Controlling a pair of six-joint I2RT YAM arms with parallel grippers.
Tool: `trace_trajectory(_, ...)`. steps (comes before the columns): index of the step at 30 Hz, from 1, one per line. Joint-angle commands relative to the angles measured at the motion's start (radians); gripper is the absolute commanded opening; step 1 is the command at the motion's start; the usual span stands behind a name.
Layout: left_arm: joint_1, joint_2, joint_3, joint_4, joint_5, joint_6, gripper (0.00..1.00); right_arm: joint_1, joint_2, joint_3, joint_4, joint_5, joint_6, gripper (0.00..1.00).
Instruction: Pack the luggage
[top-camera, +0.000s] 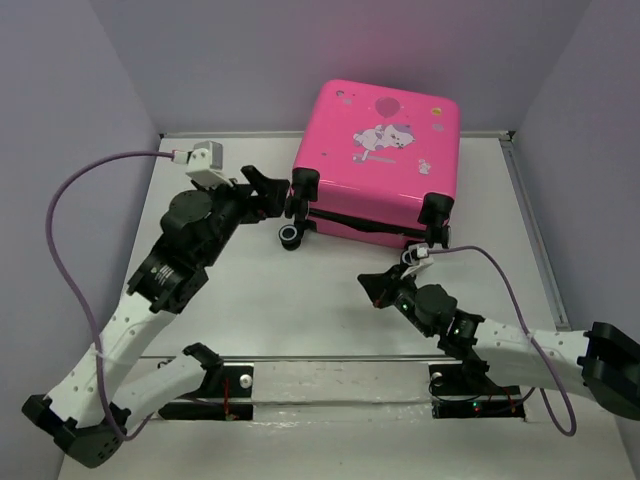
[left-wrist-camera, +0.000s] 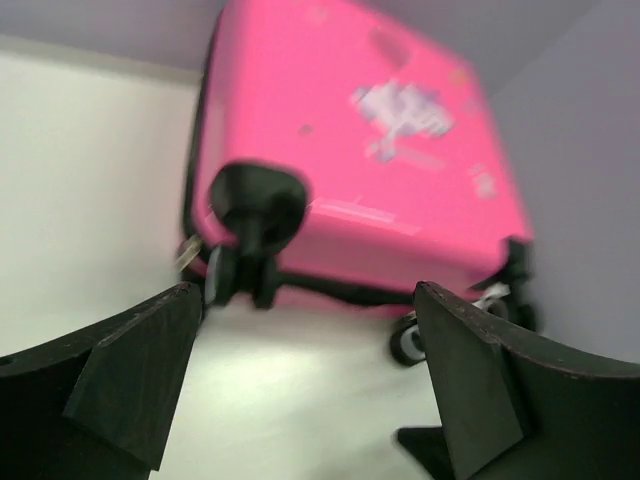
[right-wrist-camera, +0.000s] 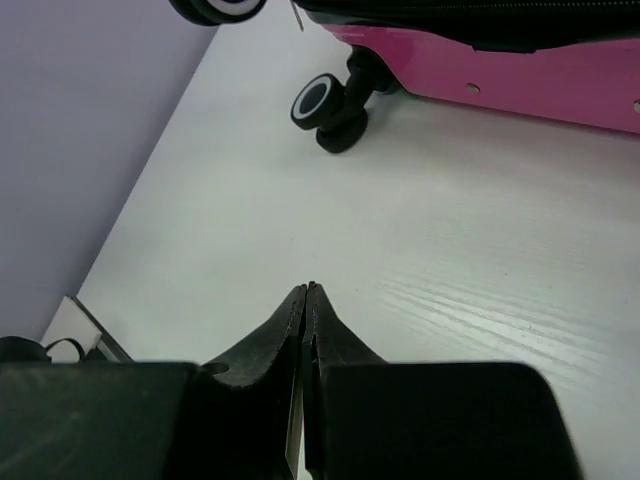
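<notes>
Item: small hot-pink hard-shell suitcase (top-camera: 378, 165), cartoon animal print on the lid, black trim. It lies lid up and shut at the far middle of the white wood-grain counter (top-camera: 300, 310), wheels toward me.

My left fingers (left-wrist-camera: 130, 370): spread wide, empty, just beside the suitcase's near-left black wheel (top-camera: 303, 185). The blurred wrist view seems to show them apart from it.

My right fingers (right-wrist-camera: 270, 350): pressed together, holding nothing, low over bare counter, near the suitcase's front edge.

White wood-grain surface (top-camera: 300, 320), pink luggage (top-camera: 380, 160) lying flat at twelve to one o'clock, printed lid up, wheels toward six o'clock
</notes>
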Motion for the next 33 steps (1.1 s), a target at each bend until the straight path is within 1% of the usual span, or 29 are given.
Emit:
trace_trajectory(1, 0.048, 0.093, -0.139, -0.250, -0.067, 0.115, 0.99, -0.002, -0.045, 0.107, -0.134, -0.003, -0.053, 0.07)
trace_trajectory(3, 0.054, 0.122, -0.163, -0.191, -0.032, 0.144, 0.99, -0.002, -0.063, 0.129, -0.204, 0.007, -0.063, 0.07)
trace_trajectory(5, 0.061, 0.176, -0.150, -0.137, 0.047, 0.188, 0.99, -0.002, -0.091, 0.152, -0.273, 0.010, -0.070, 0.07)
trace_trajectory(6, 0.061, 0.194, -0.139, -0.122, 0.109, 0.201, 0.99, -0.002, -0.102, 0.161, -0.295, 0.011, -0.070, 0.11)
trace_trajectory(8, 0.061, 0.246, -0.110, -0.083, 0.156, 0.225, 0.99, -0.002, -0.100, 0.180, -0.351, 0.007, -0.067, 0.17)
trace_trajectory(9, 0.062, 0.263, -0.097, -0.077, 0.198, 0.228, 0.99, -0.002, -0.099, 0.180, -0.356, 0.001, -0.067, 0.22)
trace_trajectory(12, 0.062, 0.328, -0.058, -0.057, 0.211, 0.233, 0.99, -0.002, -0.083, 0.175, -0.356, -0.015, -0.058, 0.29)
trace_trajectory(14, 0.062, 0.367, -0.036, -0.046, 0.231, 0.235, 0.99, -0.002, -0.070, 0.175, -0.355, -0.018, -0.058, 0.30)
trace_trajectory(17, 0.062, 0.415, -0.015, -0.051, 0.194, 0.241, 0.99, -0.002, -0.063, 0.177, -0.355, -0.019, -0.058, 0.32)
trace_trajectory(18, 0.062, 0.427, 0.005, -0.057, 0.133, 0.251, 0.99, -0.002, -0.063, 0.177, -0.355, -0.019, -0.058, 0.33)
trace_trajectory(19, 0.062, 0.438, 0.015, -0.063, 0.115, 0.258, 0.99, -0.002, -0.063, 0.177, -0.355, -0.021, -0.061, 0.33)
trace_trajectory(20, 0.064, 0.466, 0.027, -0.068, 0.104, 0.264, 0.99, -0.002, -0.065, 0.177, -0.358, -0.021, -0.063, 0.34)
trace_trajectory(21, 0.067, 0.480, 0.048, -0.080, 0.092, 0.270, 0.99, -0.002, -0.068, 0.177, -0.356, -0.021, -0.063, 0.36)
trace_trajectory(25, 0.068, 0.543, 0.103, -0.115, 0.061, 0.294, 0.99, -0.002, -0.074, 0.183, -0.370, -0.022, -0.063, 0.37)
trace_trajectory(29, 0.068, 0.581, 0.128, -0.129, 0.035, 0.311, 0.90, -0.002, -0.080, 0.204, -0.408, -0.022, -0.066, 0.38)
trace_trajectory(30, 0.068, 0.590, 0.134, -0.131, 0.026, 0.314, 0.82, -0.002, -0.085, 0.207, -0.417, -0.018, -0.066, 0.38)
trace_trajectory(31, 0.068, 0.596, 0.134, -0.129, 0.022, 0.317, 0.82, -0.002, -0.086, 0.209, -0.422, -0.018, -0.067, 0.39)
trace_trajectory(33, 0.068, 0.605, 0.136, -0.134, 0.004, 0.325, 0.69, -0.002, -0.093, 0.216, -0.433, -0.012, -0.073, 0.42)
